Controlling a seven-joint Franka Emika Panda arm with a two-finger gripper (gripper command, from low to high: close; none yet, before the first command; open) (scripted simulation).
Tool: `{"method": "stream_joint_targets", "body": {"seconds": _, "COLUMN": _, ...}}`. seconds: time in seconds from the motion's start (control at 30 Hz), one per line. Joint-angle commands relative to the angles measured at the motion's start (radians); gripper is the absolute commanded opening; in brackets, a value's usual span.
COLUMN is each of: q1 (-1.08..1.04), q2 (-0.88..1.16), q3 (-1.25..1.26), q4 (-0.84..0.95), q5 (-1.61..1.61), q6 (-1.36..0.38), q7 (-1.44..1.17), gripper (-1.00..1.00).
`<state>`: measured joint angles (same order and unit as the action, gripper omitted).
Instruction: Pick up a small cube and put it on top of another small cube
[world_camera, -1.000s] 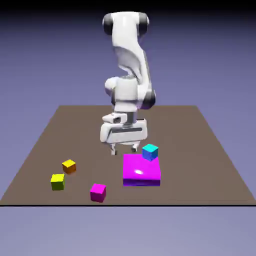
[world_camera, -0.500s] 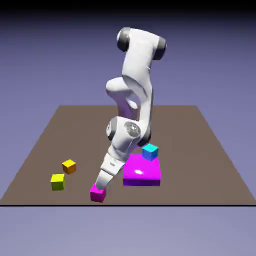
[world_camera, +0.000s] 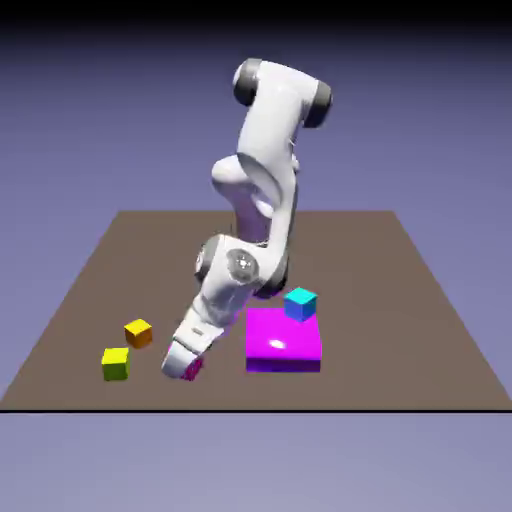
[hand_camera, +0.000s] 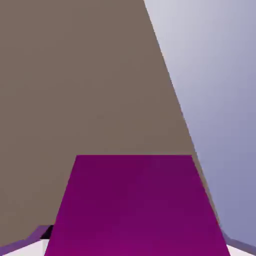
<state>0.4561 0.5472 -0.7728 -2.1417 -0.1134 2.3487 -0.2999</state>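
Since the last look the pink cube (world_camera: 191, 369) has shifted toward the exterior view's left and come up off the table (world_camera: 400, 300) with my gripper (world_camera: 181, 364), whose jaws are clamped tight on it. It fills the hand view's bottom. The yellow cube (world_camera: 115, 363) and orange cube (world_camera: 138, 332) sit to the left, the magenta block (world_camera: 283, 340) with the cyan cube (world_camera: 300, 303) to the right

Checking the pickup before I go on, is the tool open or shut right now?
Shut on the small cube: in the hand view magenta fills the space between the tool's tips.
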Motion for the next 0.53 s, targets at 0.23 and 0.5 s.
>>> {"method": "stream_joint_targets", "body": {"seconds": 0.23, "q1": -0.149, "q2": 0.121, "q3": -0.075, "q4": 0.087, "q5": 0.233, "q6": -0.096, "q7": 0.008, "gripper": -1.0}}
{"method": "stream_joint_targets", "body": {"seconds": 0.5, "q1": -0.1, "q2": 0.061, "q3": -0.123, "q4": 0.113, "q5": 0.195, "q6": -0.183, "q7": 0.025, "gripper": 1.0}}
